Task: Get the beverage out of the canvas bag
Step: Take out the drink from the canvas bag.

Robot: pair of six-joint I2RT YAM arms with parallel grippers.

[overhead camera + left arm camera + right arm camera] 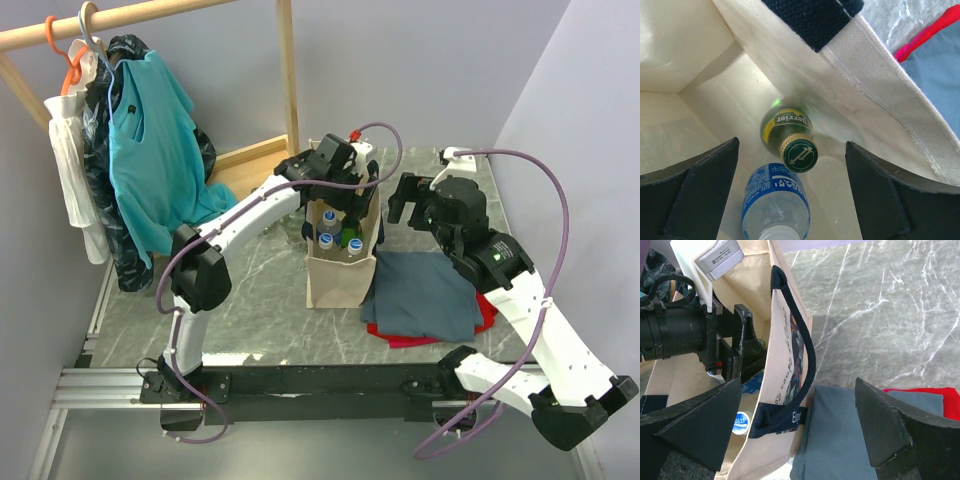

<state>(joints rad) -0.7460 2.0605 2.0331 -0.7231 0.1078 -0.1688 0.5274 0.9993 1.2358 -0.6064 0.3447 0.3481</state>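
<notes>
Our left pincer [790, 182] hangs wide open inside the canvas bag [875, 65], over the green bottle [785, 132] standing at the bottom. The right pincer [797, 425] is open too, just outside. Our worry: closing off-centre might nab the water bottle [775, 200] right beside it.

From the left wrist, the fingers [695, 190] of the left claw [791, 145] run off the frame at 6 o'clock, as does the blue-labelled bottle [775, 205]. The green bottle [787, 132] blurs away below its label. In the top view the canvas bag [338, 280] hides the bottles' lower parts, and the caps are too small to read. From the right wrist, a blue cap [741, 422] shows at 7 o'clock, its bottle hidden by the bag wall. The red cloth [951, 407] lies mostly under the grey-blue cloth [840, 440] and is cut off at 3 o'clock.
</notes>
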